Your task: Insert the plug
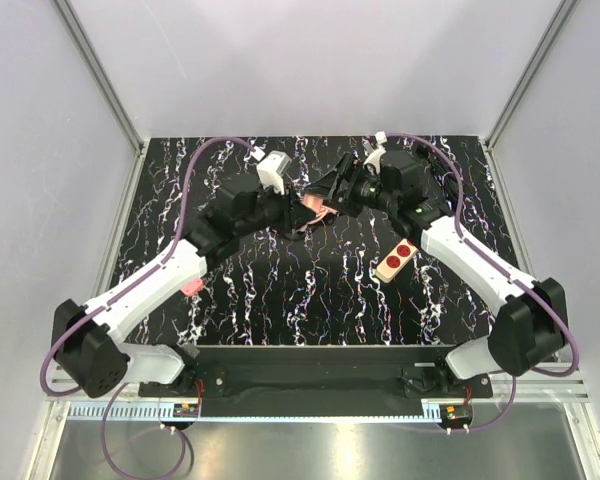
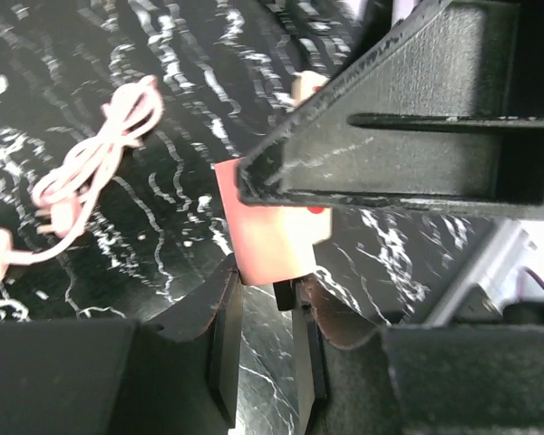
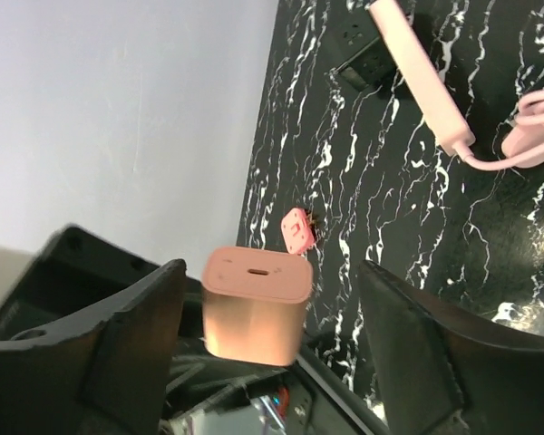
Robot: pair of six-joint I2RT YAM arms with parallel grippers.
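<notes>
we see the left gripper (image 2: 267, 285) pinched tight on the pink plug (image 2: 274, 237), held up in the air. the right gripper (image 3: 272, 276) is wide open round it & not touching.

Your left arm (image 1: 150, 285) reaches up and inward from its base at the near-left corner, with the forearm angled toward the middle of the table (image 1: 310, 295). Its left hand (image 2: 267, 290) points right, and its two fingers are pinched tight on the lower end of the pink adapter (image 2: 272, 236). Your right arm (image 1: 475, 265) comes in from the near-right corner the same way, bent at the wrist so the right hand (image 3: 272, 276) faces left toward the other one. Its fingers (image 3: 127, 344) stand wide apart, one on each side of the pink adapter, with a gap on both sides. The two hands meet tip to tip over the far middle of the table.
</notes>
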